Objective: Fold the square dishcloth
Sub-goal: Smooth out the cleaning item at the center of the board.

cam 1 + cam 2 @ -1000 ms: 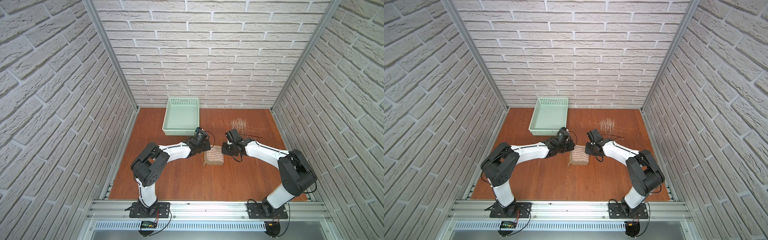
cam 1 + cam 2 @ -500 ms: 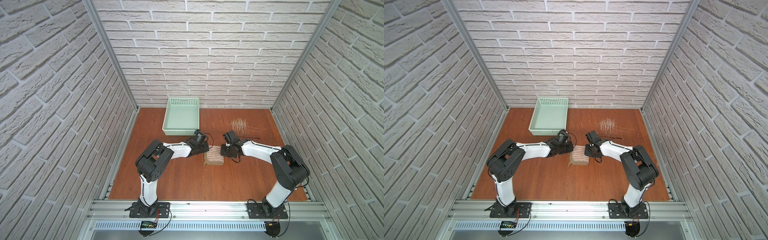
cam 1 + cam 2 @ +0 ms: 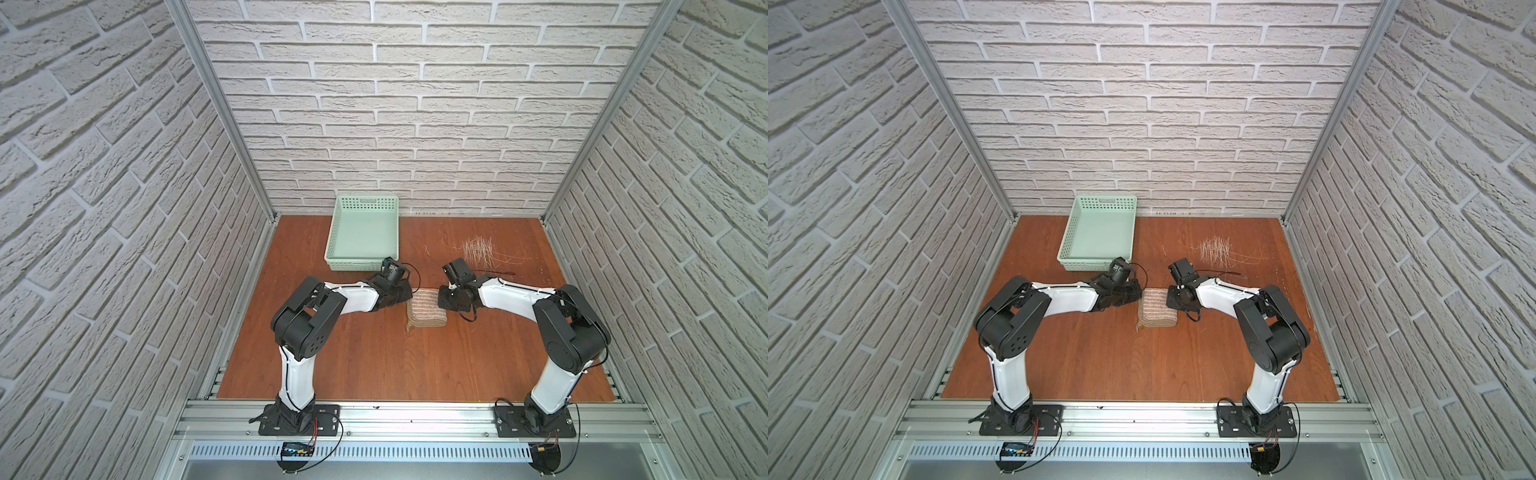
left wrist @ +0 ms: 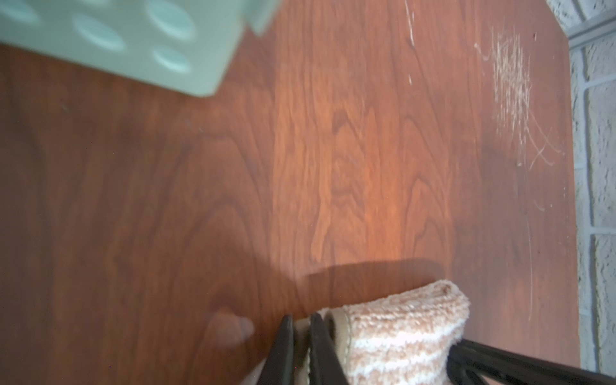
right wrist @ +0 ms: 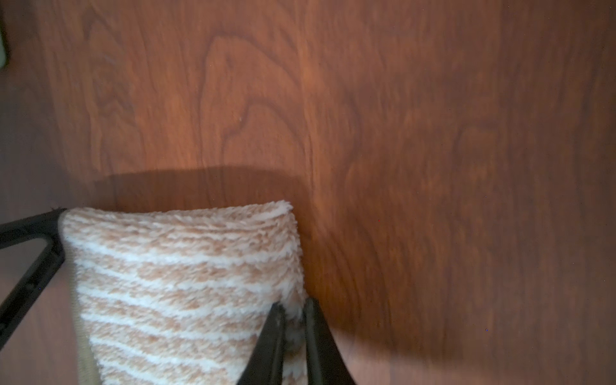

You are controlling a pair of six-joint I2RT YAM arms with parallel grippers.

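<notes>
The square dishcloth [image 3: 427, 311] is found near the middle of the worktop [image 3: 374, 357], just in front of the mint-green basket [image 3: 358, 263] and between the two arms, and is seen in both top views as a small striped rectangle that looks already doubled over. Its far left corner is clamped in the left tool [image 4: 301, 320], whose jaws are drawn nearly together with the brown hem pinched between them. The far right corner is likewise pinched by the right tool [image 5: 294, 308]. In both wrist views the gripped edge appears raised a little, with a shadow thrown beneath it on the wood. A further fold is judged to be nearly finished, with the carry made and the cloth being set down. For the next move, both corners would need to be let go and the tools drawn away to the sides, so that the layers are not skewed or dragged.
</notes>
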